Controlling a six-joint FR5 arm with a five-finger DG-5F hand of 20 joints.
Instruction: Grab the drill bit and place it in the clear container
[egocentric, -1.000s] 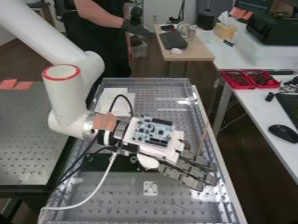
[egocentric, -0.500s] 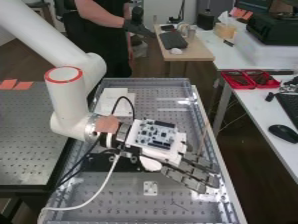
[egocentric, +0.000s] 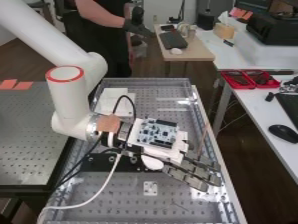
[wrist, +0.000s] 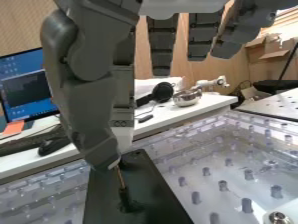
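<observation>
1. The robot hand (egocentric: 191, 173) is over the perforated surface (egocentric: 123, 192), its outstretched fingers slanting toward the long edge on the side of the red trays (egocentric: 249, 79).
2. The wrist view shows the robot hand (wrist: 100, 125) partly closed: the thumb (wrist: 93, 132) and the finger next to it meet at their tips, pinching the upper end of the drill bit (wrist: 120, 179). The other fingers (wrist: 161, 47) are nearly straight, apart from the bit.
3. The drill bit lies directly below the pinch, its thin copper-coloured shaft close to upright with a slight tilt. Its lower end runs into a dark piece (wrist: 128, 202) over the black plate (wrist: 149, 187); whether that piece touches the plate, I cannot tell.
4. The black plate rests on the perforated surface, partly under the robot hand.
5. A blue circuit board (egocentric: 157, 133) sits on the back of the robot hand, and a white cable (egocentric: 94, 192) curves away beside it.
</observation>
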